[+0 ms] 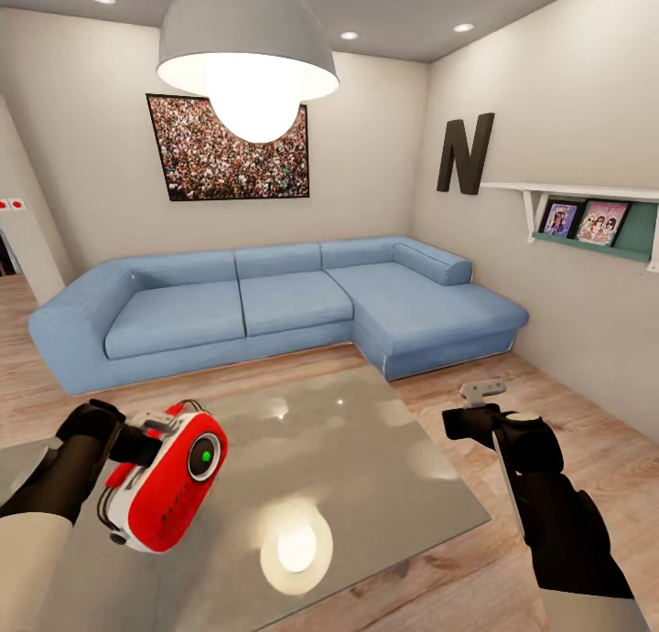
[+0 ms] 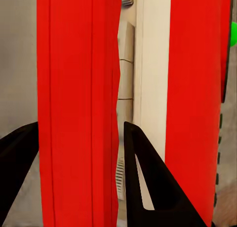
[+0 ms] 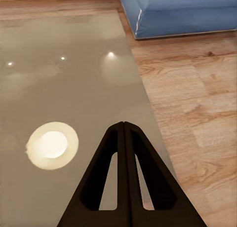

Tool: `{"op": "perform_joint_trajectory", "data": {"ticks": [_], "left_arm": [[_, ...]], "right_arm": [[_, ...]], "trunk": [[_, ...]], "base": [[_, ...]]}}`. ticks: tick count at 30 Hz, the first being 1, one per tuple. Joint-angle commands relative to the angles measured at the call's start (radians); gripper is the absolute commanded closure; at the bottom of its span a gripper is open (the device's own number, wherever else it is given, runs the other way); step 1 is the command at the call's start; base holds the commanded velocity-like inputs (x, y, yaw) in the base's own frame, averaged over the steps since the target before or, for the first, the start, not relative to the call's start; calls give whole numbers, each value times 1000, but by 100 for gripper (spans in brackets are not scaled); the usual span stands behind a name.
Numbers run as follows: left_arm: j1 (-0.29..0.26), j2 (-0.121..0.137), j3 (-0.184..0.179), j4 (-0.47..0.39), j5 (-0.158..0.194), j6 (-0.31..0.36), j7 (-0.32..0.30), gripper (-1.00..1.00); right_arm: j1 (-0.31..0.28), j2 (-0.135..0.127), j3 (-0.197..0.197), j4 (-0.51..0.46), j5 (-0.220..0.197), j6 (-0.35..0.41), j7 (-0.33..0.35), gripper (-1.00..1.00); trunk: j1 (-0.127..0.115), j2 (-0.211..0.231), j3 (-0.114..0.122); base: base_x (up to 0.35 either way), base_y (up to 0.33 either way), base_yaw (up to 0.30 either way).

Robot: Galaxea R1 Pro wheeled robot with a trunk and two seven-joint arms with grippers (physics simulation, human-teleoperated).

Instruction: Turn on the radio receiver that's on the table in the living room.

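Note:
My left gripper (image 1: 126, 449) is shut on the red radio receiver (image 1: 169, 495) and holds it tilted over the left part of the glossy grey table (image 1: 366, 449). The round dial (image 1: 204, 456) on the radio's front shows a small green light. In the left wrist view the radio's red body (image 2: 79, 89) sits between the two black fingers (image 2: 148, 187), with its white side (image 2: 150, 64) beside them. My right gripper (image 3: 123, 128) is shut on nothing, hanging over the table's right edge (image 3: 138, 89); the head view shows it at the right (image 1: 460, 423).
A blue L-shaped sofa (image 1: 275, 303) stands behind the table. A white pendant lamp (image 1: 247, 60) hangs overhead, with a crowd picture (image 1: 197, 152) and a black letter N (image 1: 465, 154) on the walls. A wall shelf (image 1: 595, 220) sticks out at the right. Wood floor (image 3: 197, 98) lies right of the table.

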Motion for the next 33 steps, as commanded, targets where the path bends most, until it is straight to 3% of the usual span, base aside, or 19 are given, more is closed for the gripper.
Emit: {"op": "perform_joint_trajectory", "data": {"ticks": [1, 4, 7, 9, 11, 15, 17, 19, 20, 22, 23, 24, 28, 32, 33], "left_arm": [[0, -1, 12, 1, -4, 4, -1, 100], [0, -2, 30, 4, -16, 4, 13, 100], [0, -13, 57, 17, -20, 4, 129, 100], [0, -45, 94, 24, -18, 3, 249, 100], [0, -71, 144, 25, -14, 2, 311, 100], [0, -126, 165, 5, -9, -1, 332, 100], [0, -185, 183, -29, -6, -2, 336, 100], [0, -219, 222, -33, 0, -5, 335, 100], [0, -244, 238, -29, 27, -22, 335, 100], [0, -257, 243, -19, 61, -41, 335, 100], [0, -272, 247, -1, 106, -60, 336, 100], [0, -280, 247, 4, 123, -66, 336, 100], [0, -297, 248, 13, 160, -75, 336, 100], [0, -300, 249, 21, 258, -78, 336, 100], [0, -299, 249, 25, 269, -79, 336, 100]], "right_arm": [[0, 0, 0, 0, 0, 0, 0, 100], [0, 1, 1, 0, 0, 0, 0, 100], [0, 1, 1, 1, 0, 0, 0, 100], [0, 1, 1, 1, 0, -1, 0, 100], [0, 1, 0, 1, 0, -1, 0, 100], [0, 3, 1, 2, -1, 1, 0, 100], [0, 3, 1, 4, -1, 1, 0, 100], [0, 3, 1, 4, -1, 1, 0, 100], [0, 3, 1, 4, -1, 0, 0, 100], [0, 3, 1, 5, -1, 0, 0, 100], [0, 3, 1, 5, -1, 0, 0, 100], [0, 3, 1, 5, -1, 0, 1, 100], [0, 3, 1, 6, -1, 0, 1, 100], [0, 3, 2, 7, -1, -1, 1, 100], [0, 3, 2, 7, -1, -1, 2, 100]], "trunk": [[0, 0, 0], [0, 0, 0], [0, 0, 0], [0, 0, 0], [0, 0, 0], [0, 0, 0], [0, 0, 0], [0, 0, 0], [0, 0, 0], [0, 0, 0], [0, 0, 0], [0, 0, 0], [0, 0, 0], [0, 0, 0], [0, 0, 0]], "base": [[0, 0, 0], [0, 0, 0], [0, 0, 0], [0, 0, 0], [0, 0, 0], [0, 0, 0], [0, 0, 0], [0, 0, 0], [0, 0, 0], [0, 0, 0], [0, 0, 0], [0, 0, 0], [0, 0, 0], [0, 0, 0], [0, 0, 0]]}}
